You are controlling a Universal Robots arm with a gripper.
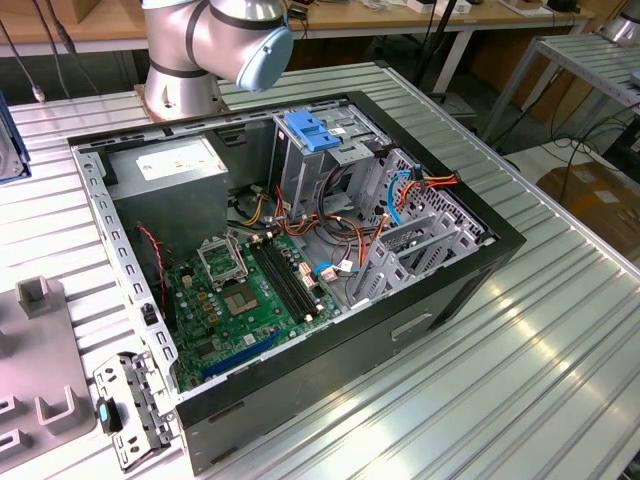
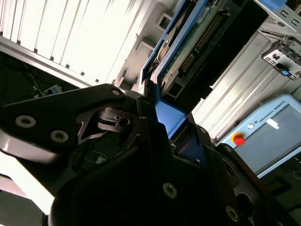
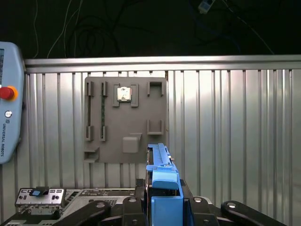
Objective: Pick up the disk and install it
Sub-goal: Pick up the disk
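Blue plastic rail and dark casing sit clamped in my gripper (image 3: pixel 164 209). I hold the disk (image 3: pixel 162 176) edge-on in both wrist views, with the jaws drawn narrow against its sides. The pick-up looks done to me. The disk hangs raised off the ribbed metal tabletop (image 3: pixel 235 141), with a grey fixture plate (image 3: pixel 124 120) lying on that surface beyond it. Installing is what remains. In the exterior view, the open computer case (image 1: pixel 300 395) lies on the tabletop, and I judge its drive cage (image 1: pixel 400 240), beside the light-blue latch plate (image 1: pixel 315 130), not yet filled.
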